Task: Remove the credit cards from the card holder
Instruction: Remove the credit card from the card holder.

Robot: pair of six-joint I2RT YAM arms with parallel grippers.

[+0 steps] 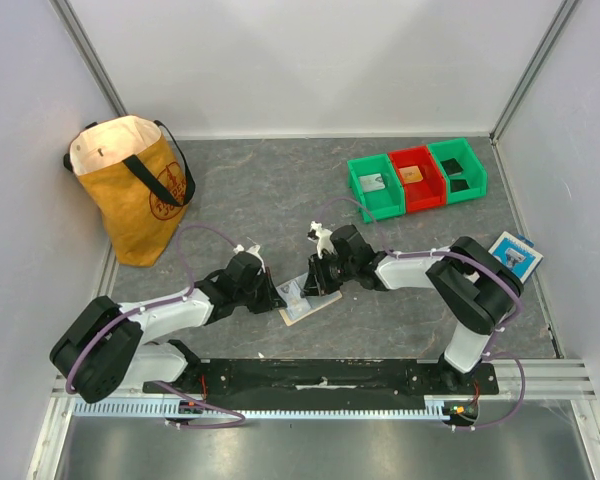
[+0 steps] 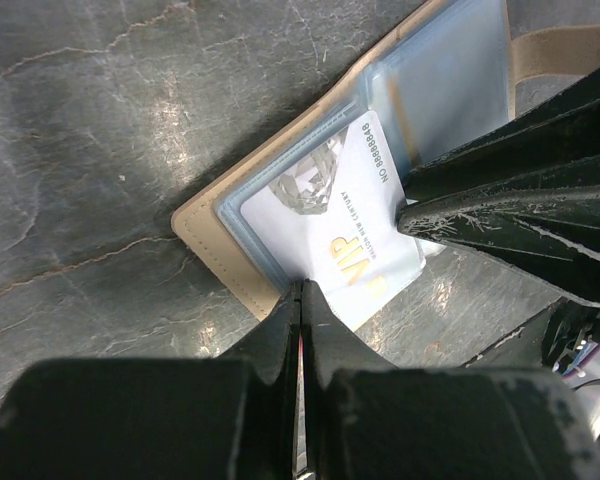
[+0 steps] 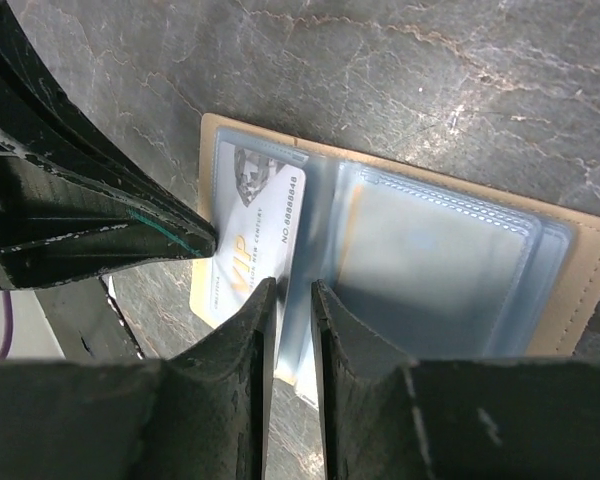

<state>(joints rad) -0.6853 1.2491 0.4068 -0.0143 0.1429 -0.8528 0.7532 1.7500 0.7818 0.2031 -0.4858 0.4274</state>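
Observation:
The tan card holder (image 1: 302, 308) lies open on the table between my two grippers, its pale blue sleeves facing up (image 2: 220, 250) (image 3: 580, 270). A white credit card (image 2: 320, 210) with gold "VIP" lettering sticks partly out of a sleeve; it also shows in the right wrist view (image 3: 250, 215). My left gripper (image 1: 280, 296) (image 2: 301, 290) is shut on that card's edge. My right gripper (image 1: 320, 283) (image 3: 293, 292) is closed to a narrow gap on a blue sleeve of the holder. Each wrist view shows the other gripper's fingers (image 2: 510, 210) (image 3: 90, 235) close by.
Three bins (image 1: 417, 178), green, red and green, stand at the back right with a card in each. A blue-and-white packet (image 1: 515, 254) lies at the right edge. A yellow tote bag (image 1: 130, 190) stands at the back left.

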